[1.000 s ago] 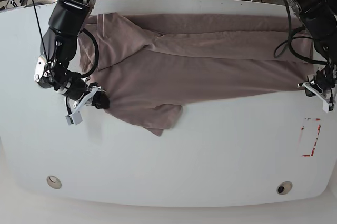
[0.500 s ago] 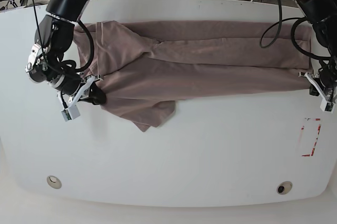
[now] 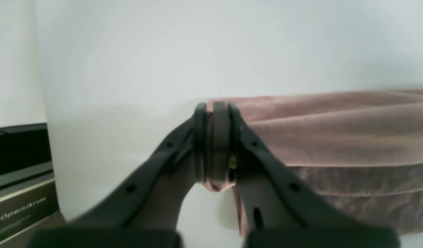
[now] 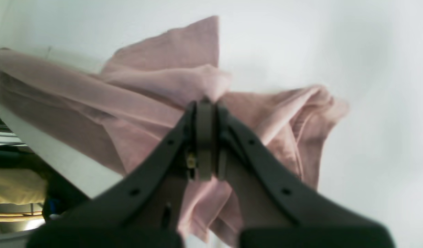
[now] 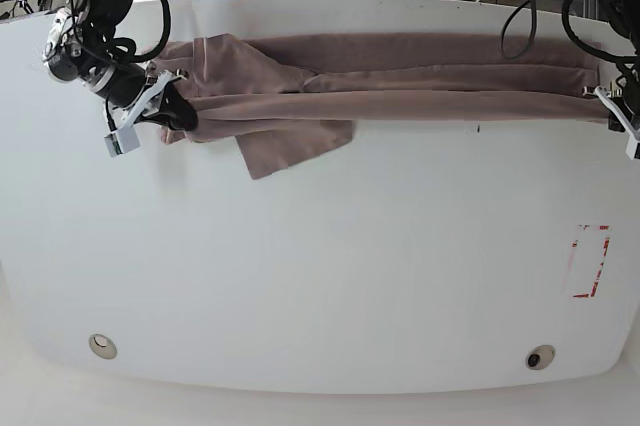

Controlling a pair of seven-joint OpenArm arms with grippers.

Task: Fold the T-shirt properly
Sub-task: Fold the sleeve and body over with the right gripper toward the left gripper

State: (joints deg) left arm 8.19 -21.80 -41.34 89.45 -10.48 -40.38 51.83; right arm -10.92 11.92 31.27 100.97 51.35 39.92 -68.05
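T-shirt (image 5: 400, 76) front edge carried back toward table's (image 5: 320, 276) rear, both jaws clamped on its ends

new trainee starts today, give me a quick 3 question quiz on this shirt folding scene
1. True or false: both hands are clamped on the T-shirt.
2. Which part of the shirt hangs toward the table's near edge, past the long folded band?
A. the neck
B. a sleeve
C. nothing
3. Fill in: in the base view the shirt is stretched in a long band along the table's ____ edge.

Key:
1. True. The left hand pinches one end and the right hand pinches bunched cloth at the other.
2. B, the sleeve.
3. far
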